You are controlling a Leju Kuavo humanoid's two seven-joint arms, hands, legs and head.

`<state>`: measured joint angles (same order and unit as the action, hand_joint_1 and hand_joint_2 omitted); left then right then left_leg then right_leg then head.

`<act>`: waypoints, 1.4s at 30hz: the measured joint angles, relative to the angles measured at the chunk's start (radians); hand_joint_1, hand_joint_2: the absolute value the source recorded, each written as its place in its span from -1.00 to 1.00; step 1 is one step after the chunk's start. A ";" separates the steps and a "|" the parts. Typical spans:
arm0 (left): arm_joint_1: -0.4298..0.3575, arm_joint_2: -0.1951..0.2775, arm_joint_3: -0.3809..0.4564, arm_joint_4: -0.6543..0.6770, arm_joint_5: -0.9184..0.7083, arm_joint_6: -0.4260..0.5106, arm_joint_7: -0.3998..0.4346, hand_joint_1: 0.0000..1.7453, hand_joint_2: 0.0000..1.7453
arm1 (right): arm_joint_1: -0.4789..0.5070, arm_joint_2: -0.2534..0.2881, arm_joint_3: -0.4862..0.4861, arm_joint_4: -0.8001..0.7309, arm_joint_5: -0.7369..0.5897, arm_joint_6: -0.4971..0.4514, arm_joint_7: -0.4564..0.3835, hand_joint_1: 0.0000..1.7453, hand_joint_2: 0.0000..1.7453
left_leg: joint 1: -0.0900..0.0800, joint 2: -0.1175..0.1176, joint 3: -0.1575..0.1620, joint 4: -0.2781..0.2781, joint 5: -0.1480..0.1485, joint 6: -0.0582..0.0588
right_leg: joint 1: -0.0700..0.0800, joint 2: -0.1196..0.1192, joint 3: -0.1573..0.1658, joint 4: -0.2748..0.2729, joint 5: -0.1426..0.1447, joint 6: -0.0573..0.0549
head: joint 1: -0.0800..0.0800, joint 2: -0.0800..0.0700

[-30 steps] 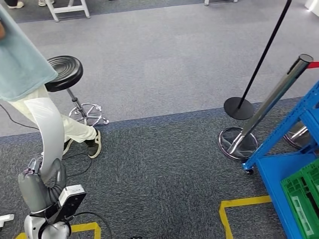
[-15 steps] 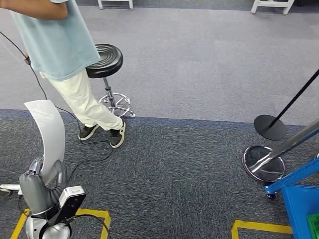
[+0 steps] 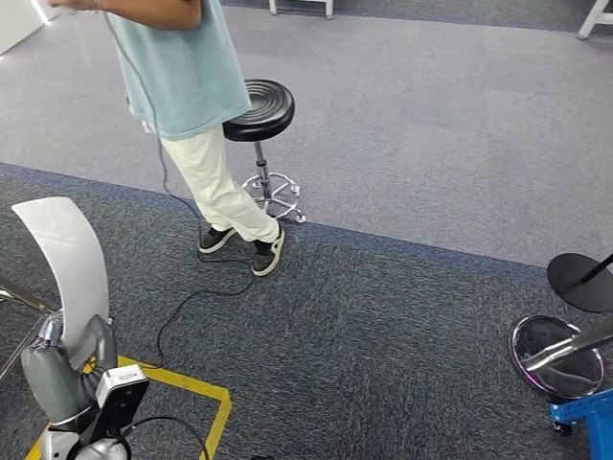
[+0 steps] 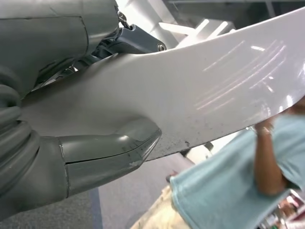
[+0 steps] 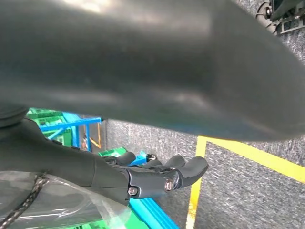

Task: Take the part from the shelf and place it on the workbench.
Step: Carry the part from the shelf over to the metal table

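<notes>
We see the left robot hand [image 3: 61,369] gripping the part [image 3: 69,259], right robot hand [image 5: 158,176] hanging empty; setting it on the desk remains.

No legible text on anything.

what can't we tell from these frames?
- Workbench location: the head view looks at carpet.
- Full length of the curved white plastic part the left hand holds: cut off in the left wrist view.
- Right hand contents: a blurred dark body part covers much of the right wrist view.
</notes>
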<state>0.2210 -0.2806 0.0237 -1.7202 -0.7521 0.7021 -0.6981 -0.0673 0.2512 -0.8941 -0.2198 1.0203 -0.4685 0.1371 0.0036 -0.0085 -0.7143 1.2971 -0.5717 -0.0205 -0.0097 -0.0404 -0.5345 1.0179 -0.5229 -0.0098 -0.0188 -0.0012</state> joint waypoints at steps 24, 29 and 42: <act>0.001 -0.008 0.108 -0.066 0.040 0.000 -0.001 1.00 1.00 | -0.008 -0.008 -0.051 -0.002 -0.026 0.045 0.012 -1.00 -1.00 | 0.006 -0.119 0.128 -0.265 0.102 0.011 | -0.012 0.087 -0.017 0.009 0.011 0.026 | 0.012 0.000; -0.014 -0.007 0.108 -0.065 -0.009 0.000 -0.001 1.00 1.00 | -0.024 -0.008 -0.039 -0.003 -0.021 0.043 0.016 -1.00 -1.00 | 0.007 -0.004 0.015 -0.015 -0.015 -0.006 | -0.007 0.015 -0.010 0.004 0.006 0.005 | 0.003 0.000; -0.004 -0.012 0.115 -0.091 -0.036 0.001 -0.001 1.00 1.00 | -0.013 0.007 -0.051 -0.002 -0.058 0.056 0.026 -1.00 -1.00 | -0.006 0.018 0.147 -0.289 0.112 0.053 | 0.005 -0.001 -0.033 0.107 -0.077 0.042 | 0.013 0.000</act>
<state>0.2169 -0.2928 0.1385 -1.8113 -0.7882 0.7027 -0.6993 -0.0808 0.2583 -0.9451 -0.2222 0.9625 -0.4125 0.1634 -0.0023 0.0093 -0.5668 1.0083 -0.4599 0.0327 -0.0047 -0.0419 -0.5677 1.1250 -0.6000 0.0319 -0.0054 -0.0014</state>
